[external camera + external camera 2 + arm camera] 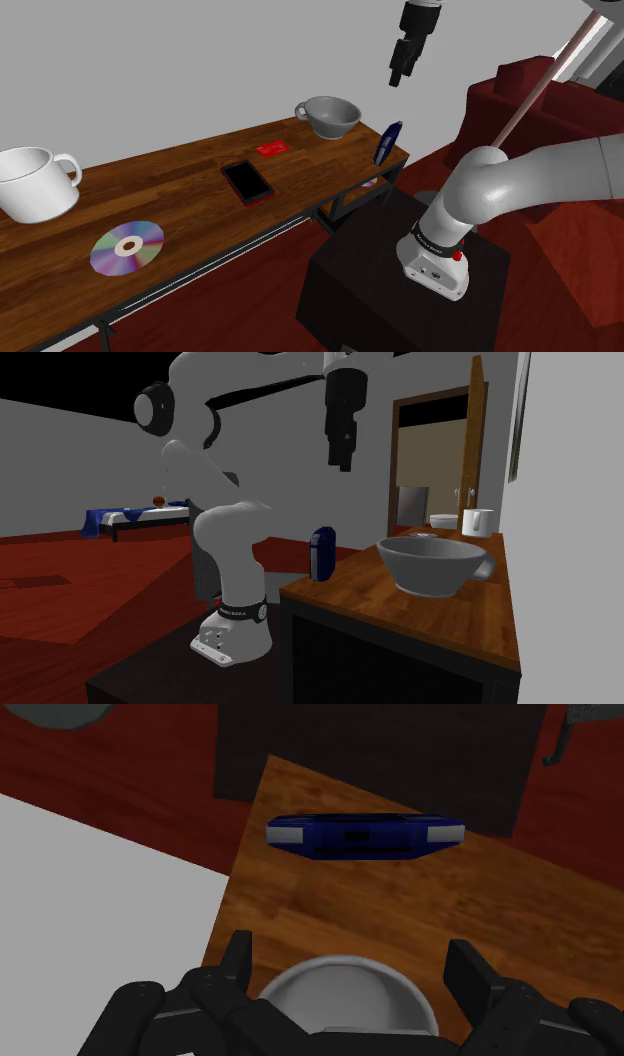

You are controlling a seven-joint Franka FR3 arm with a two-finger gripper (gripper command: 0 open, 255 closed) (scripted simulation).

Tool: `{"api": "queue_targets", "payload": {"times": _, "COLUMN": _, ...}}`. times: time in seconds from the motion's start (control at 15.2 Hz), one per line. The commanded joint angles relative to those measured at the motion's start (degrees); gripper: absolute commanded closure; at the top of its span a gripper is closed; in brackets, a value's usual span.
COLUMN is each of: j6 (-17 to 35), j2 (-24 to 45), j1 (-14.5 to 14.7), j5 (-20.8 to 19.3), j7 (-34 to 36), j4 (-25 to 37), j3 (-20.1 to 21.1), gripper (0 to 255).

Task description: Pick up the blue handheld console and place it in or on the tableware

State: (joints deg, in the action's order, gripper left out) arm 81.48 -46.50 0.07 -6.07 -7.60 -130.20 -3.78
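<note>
One white arm [520, 175] arches up from its stand [400, 290] and hangs its black gripper [398, 78] pointing down, high above the end of the wooden table [190, 190] by the stand. Its two fingers are spread apart with nothing between them. Below, the blue handheld console [388, 143] stands on edge at the table's corner, near the grey cup [330, 116] but not touching it; the console lies almost directly under the gripper.
</note>
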Motion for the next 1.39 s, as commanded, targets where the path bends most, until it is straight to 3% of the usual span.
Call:
{"api": "queue_targets", "payload": {"times": 0.0, "j6": 0.0, "j2": 0.0, "j1": 0.0, "j5": 0.0, "j7": 0.0, "j4": 0.0, "j3": 0.0, "gripper": 0}}
{"api": "queue_targets", "payload": {"times": 0.33, "j6": 4.7, "j2": -9.0, "j1": -11.2, "j5": 7.8, "j7": 29.6, "j4": -13.0, "j3": 6.6, "gripper": 0}}
{"api": "queue_targets", "payload": {"times": 0.66, "j6": 9.2, "j2": -18.2, "j1": -20.8, "j5": 19.0, "j7": 59.1, "j4": -24.3, "j3": 16.4, "gripper": 0}}
{"api": "queue_targets", "payload": {"times": 1.32, "j6": 14.1, "j2": -19.4, "j1": -20.1, "j5": 20.6, "j7": 58.9, "j4": -30.5, "j3": 17.9, "gripper": 0}}
